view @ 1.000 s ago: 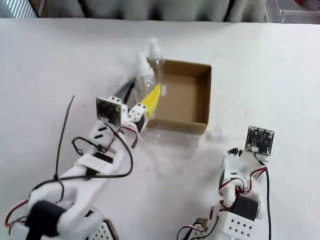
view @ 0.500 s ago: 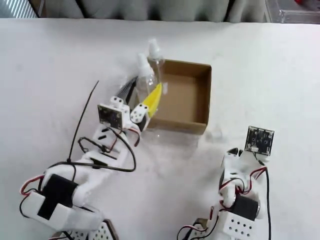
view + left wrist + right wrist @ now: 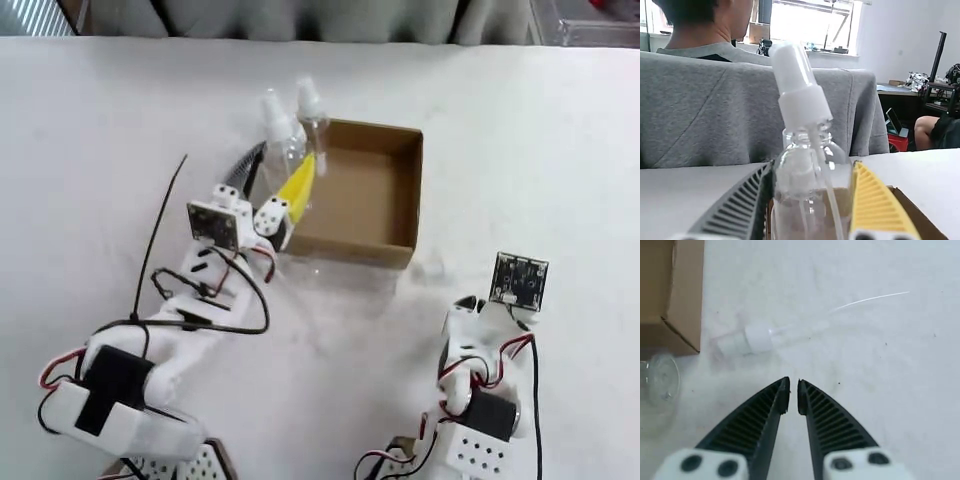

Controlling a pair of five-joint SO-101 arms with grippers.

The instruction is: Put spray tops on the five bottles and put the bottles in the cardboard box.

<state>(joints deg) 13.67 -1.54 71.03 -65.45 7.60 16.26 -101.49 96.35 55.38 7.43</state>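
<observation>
My left gripper (image 3: 283, 166) is shut on a clear bottle (image 3: 277, 150) that carries a white spray top (image 3: 799, 85). It holds the bottle upright just outside the left wall of the cardboard box (image 3: 400, 240). In the left wrist view the bottle (image 3: 805, 175) sits between the grey finger (image 3: 740, 210) and the yellow finger (image 3: 875, 205). A second capped bottle (image 3: 310, 112) stands at the box's far left corner. My right gripper (image 3: 792, 391) hangs shut and empty over the table. Just beyond its tips lies a loose spray top (image 3: 757, 337) with its long thin tube.
An uncapped clear bottle (image 3: 661, 376) stands by the near corner of the box (image 3: 677, 295). The right arm (image 3: 480, 380) stands at the front right of the white table. A grey chair back (image 3: 700, 115) rises behind the table's far edge.
The left arm has carried its bottle a little to the left and farther back, away from the box wall. The right arm has kept still.
</observation>
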